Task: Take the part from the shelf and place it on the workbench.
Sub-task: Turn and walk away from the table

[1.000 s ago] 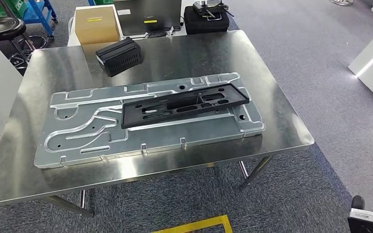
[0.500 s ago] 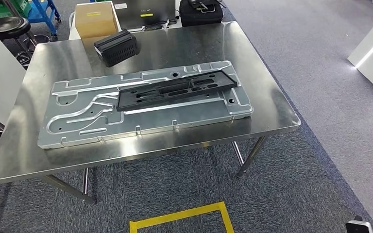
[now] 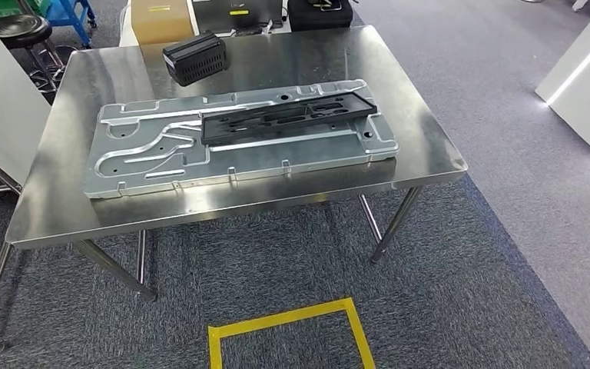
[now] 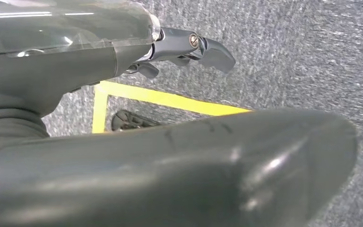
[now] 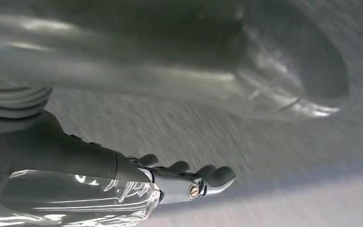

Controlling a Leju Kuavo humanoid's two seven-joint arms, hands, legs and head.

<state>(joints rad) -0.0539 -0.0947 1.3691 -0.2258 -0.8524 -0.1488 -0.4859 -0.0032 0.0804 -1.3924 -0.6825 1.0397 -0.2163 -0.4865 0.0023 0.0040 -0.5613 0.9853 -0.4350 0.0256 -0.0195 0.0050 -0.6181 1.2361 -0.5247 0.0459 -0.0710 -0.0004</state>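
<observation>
A long black frame-like part (image 3: 288,118) lies flat on a large machined aluminium plate (image 3: 146,165) on the steel workbench (image 3: 422,150), toward the plate's right half. In the left wrist view my left hand (image 4: 123,61) hangs over grey carpet, its fingers (image 4: 210,49) stretched out away from the thumb and holding nothing. In the right wrist view my right hand (image 5: 137,175) also hangs over the carpet, with its fingers (image 5: 212,177) spread and holding nothing.
A black ribbed box (image 3: 195,59) stands at the bench's far side, with a cardboard box (image 3: 161,17) and a black case (image 3: 319,14) behind it. A yellow tape square (image 3: 284,323) marks the carpet before the bench. A white panel (image 3: 0,100) and a stool (image 3: 23,31) stand at the left.
The whole picture has shifted: the camera has backed away from the bench, which now sits higher and smaller. My right arm has dropped out of the lower right corner.
</observation>
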